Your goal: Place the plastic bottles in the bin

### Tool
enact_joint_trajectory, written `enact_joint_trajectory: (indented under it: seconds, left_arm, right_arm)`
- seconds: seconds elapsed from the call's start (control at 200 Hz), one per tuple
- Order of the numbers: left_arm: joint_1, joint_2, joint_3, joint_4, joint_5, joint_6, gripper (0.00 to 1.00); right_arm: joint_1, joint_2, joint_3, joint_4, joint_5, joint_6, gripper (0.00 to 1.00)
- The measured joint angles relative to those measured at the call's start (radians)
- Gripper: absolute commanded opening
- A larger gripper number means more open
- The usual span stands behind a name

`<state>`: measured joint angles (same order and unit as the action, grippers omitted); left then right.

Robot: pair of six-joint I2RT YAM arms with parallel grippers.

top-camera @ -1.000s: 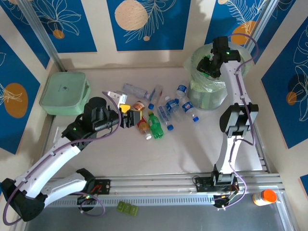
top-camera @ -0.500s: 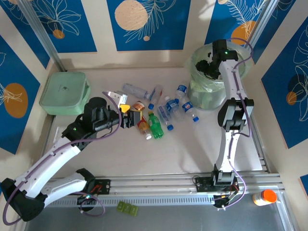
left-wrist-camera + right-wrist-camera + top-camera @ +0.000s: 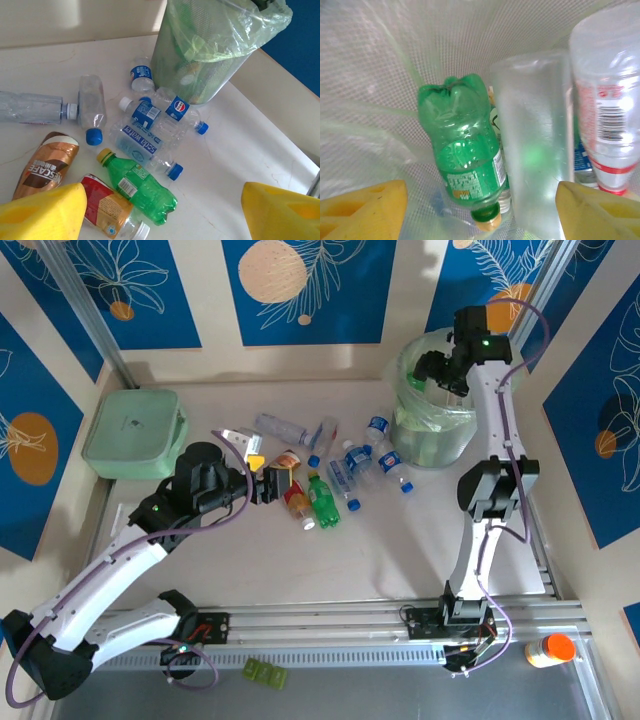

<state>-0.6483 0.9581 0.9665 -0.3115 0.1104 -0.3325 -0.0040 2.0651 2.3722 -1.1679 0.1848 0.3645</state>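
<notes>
Your right gripper point(image 3: 432, 368) hangs open and empty above the bin point(image 3: 405, 430) in the table's point(image 3: 380, 540) far right corner. Your left gripper point(image 3: 262, 480), also open, hovers beside plastic bottles point(image 3: 322, 502) scattered mid-table.

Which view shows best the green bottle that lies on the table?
The left wrist view: the green bottle lies near the camera, whole and sharp. The top external view shows it small, among other bottles.
</notes>
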Motion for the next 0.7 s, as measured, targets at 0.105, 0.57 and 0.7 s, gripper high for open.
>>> enact_joint_trajectory:
  seconds: [0.105,0.57,0.7]
  left_arm:
    - [0.0,0.0,0.0,-0.006,-0.02,0.0,0.82]
    - [0.0,0.031,0.01,-0.09,-0.105,-0.05,0.82]
    - [0.0,0.083,0.043,-0.163,-0.164,-0.159,0.82]
  right_arm:
    - [0.009,-0.064,0.004,0.0,0.033,-0.005,0.72]
    - [0.327,-0.599,-0.528,0.19,0.169,-0.024,0.66]
    - [0.442,-0.79,-0.763,0.252,0.149,0.006,0.66]
